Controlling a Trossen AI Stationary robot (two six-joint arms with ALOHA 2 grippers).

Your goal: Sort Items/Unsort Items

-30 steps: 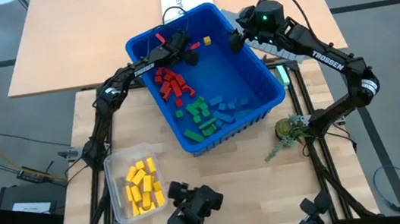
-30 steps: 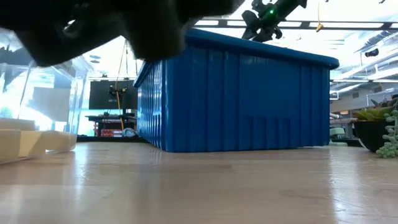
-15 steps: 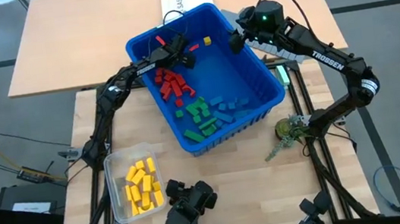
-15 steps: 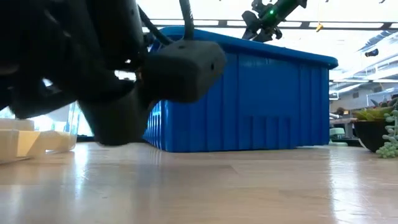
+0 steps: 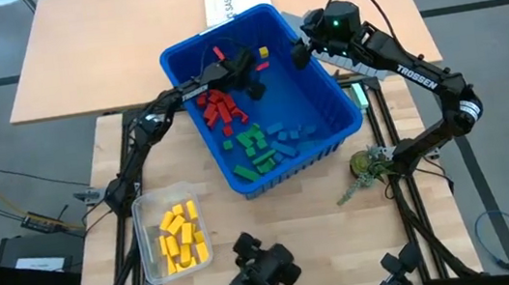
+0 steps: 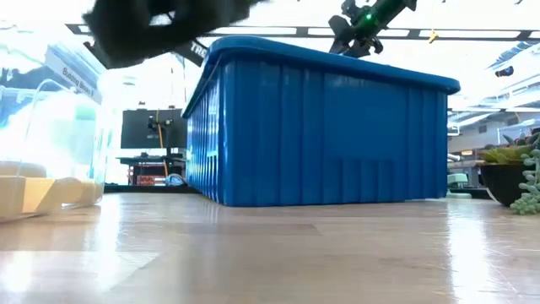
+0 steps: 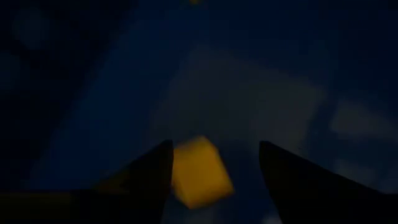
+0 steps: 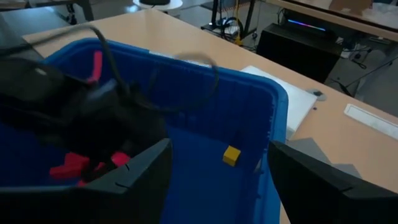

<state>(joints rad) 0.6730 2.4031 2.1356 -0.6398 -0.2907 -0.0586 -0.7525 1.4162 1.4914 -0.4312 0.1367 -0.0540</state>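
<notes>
The items lie in a blue bin [image 5: 315, 81]: red blocks [image 5: 221, 108], green ones [image 5: 253, 147], blue ones [image 5: 290, 133] and one yellow block [image 5: 264, 52] alone on the floor near the far wall. My left gripper [image 5: 255, 70] reaches into the bin, slanting down, open. The yellow block [image 7: 198, 171] shows between and beyond its fingers, closer to one of them; I see no touch. My right gripper [image 5: 301, 52] hangs open above the bin's far right rim, looking down at the yellow block [image 8: 231, 155].
A clear tub [image 5: 143, 224] with several yellow blocks [image 5: 181, 237] stands at the near left of the table. A small potted plant [image 5: 367, 163] sits right of the bin. White sheets [image 5: 228, 5] lie on the far table. The bin's walls [image 6: 321, 135] rise around my left gripper.
My left gripper has moved inside the bin toward the table's right, from beyond the red blocks to just short of the lone yellow block, rolling its wrist as it went. It stayed open. My right arm has kept still.
</notes>
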